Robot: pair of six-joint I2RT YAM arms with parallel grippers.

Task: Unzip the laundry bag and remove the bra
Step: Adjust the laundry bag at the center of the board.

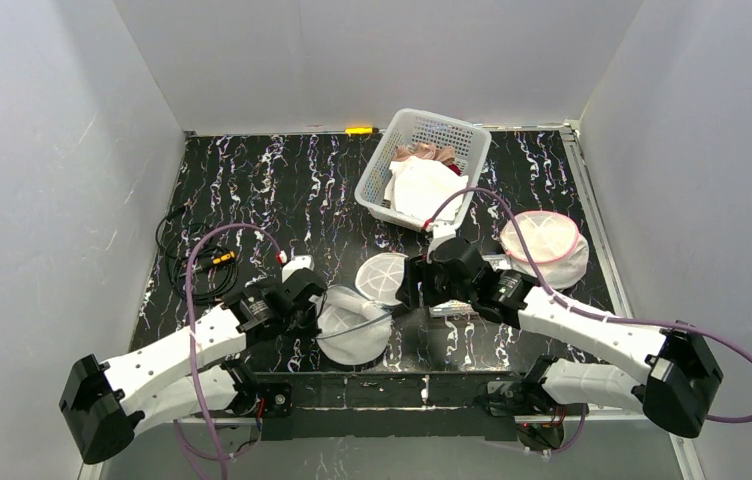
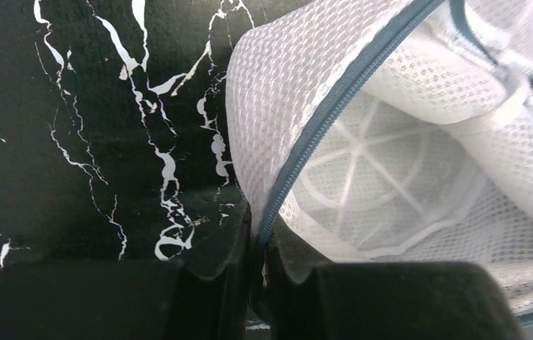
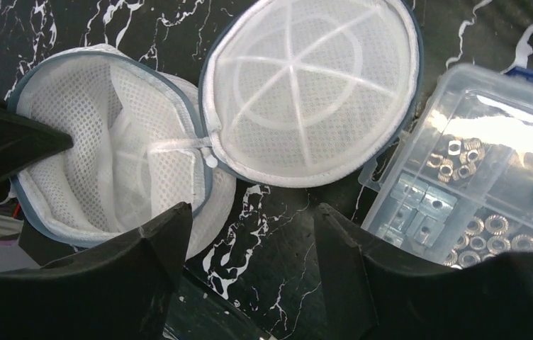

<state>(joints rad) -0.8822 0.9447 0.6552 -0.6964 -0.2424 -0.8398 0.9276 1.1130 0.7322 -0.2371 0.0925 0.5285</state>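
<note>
The left gripper (image 2: pixel 256 263) is pinching the rim of the laundry bag (image 3: pixel 58 92), its two fingers pressing together on the blue-grey zipper (image 2: pixel 334 106) edge, with white mesh showing on either side of them. The bag is lying unzipped directly ahead of this gripper. Its round lid (image 3: pixel 310 92) is lying folded back on the marbled table (image 1: pixel 252 180), joined to the bowl-shaped lower half on the side away from the pinch. A fold of the bag's own white mesh wall is showing inside that lower half, just beyond the left fingertips.

The right gripper (image 3: pixel 249 212) is hovering with its jaws standing wide apart and nothing between them; only bare table is showing under the gap. The bag's lower half is lying partly under one of its fingers and the lid is lying just ahead of the gap. A clear plastic box (image 3: pixel 476 177) of metal nuts (image 3: pixel 490 227) is sitting close beside the other finger and just beside the lid's edge; whether box and lid are touching cannot be told. Across the bag from the right gripper, the dark tip of the left gripper is occupying the rim.

Well beyond the right gripper, a white basket (image 1: pixel 374 165) is holding cloths (image 1: pixel 422 185), and a second mesh bag (image 1: pixel 542 240) with a pink rim is lying off to its outer side. Black cables (image 1: pixel 197 260) are lying coiled on the outer side of the left arm
</note>
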